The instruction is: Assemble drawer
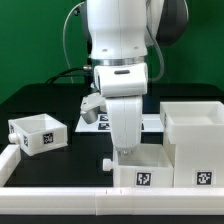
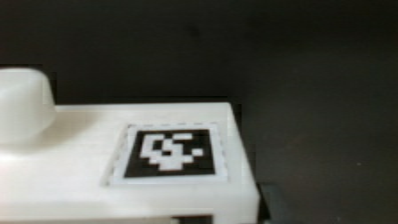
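Tool (image 1: 124, 148) lowered into open drawer box (image 1: 146, 166) at front of bench (image 1: 40, 100); fingertips visible above box's front wall, nearly closed, most likely gripping something. Taller white box (image 1: 196, 130) touching on exterior view's right. Small drawer (image 1: 37, 132) well apart on exterior view's left, open room between. Marker board (image 1: 92, 120) partly hidden behind arm. Wrist view blurred: only tag (image 2: 175, 152) legible.

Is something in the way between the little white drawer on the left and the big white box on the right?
Yes. In the exterior view, a middle white box and the gripper reaching down to it stand between the little drawer and the big box.
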Tool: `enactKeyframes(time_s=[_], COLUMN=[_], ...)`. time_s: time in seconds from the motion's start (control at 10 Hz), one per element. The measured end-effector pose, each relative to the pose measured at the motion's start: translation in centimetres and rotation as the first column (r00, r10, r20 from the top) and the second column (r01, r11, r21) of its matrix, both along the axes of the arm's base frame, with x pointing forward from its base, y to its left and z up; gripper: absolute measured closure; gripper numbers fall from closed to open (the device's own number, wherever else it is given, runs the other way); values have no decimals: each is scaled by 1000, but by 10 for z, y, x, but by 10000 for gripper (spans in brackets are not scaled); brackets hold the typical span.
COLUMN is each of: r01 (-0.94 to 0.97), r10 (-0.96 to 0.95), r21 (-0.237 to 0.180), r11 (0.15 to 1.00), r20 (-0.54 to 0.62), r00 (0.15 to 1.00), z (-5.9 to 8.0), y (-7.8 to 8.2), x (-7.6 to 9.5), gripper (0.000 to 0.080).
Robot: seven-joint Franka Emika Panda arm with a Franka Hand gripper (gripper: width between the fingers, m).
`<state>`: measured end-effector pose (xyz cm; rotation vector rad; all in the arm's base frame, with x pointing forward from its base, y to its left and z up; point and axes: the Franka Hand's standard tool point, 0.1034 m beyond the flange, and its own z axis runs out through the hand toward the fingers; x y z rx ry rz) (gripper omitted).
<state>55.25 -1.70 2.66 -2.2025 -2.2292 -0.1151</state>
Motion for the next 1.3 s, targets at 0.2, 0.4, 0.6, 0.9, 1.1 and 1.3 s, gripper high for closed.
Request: enactKeyframes(time_s=[0.2, 0.4, 0.6, 0.9, 1.1, 1.3], r01=[0, -5, 3, 18, 17, 28], r10=[0, 5, -3, -18, -17, -28], r21=[0, -3, -6, -8, -5, -1], r11=[1000, 1000, 1000, 1000, 1000, 1000], r20=[-1, -27, -57, -74, -61, -57], r00=[1000, 1000, 998, 997, 998, 998], z=[0, 2, 6, 7, 5, -1], y=[0, -1, 3, 8, 6, 8], x=[0, -1, 0, 0, -1, -2], gripper=[758, 758, 758, 758, 758, 758])
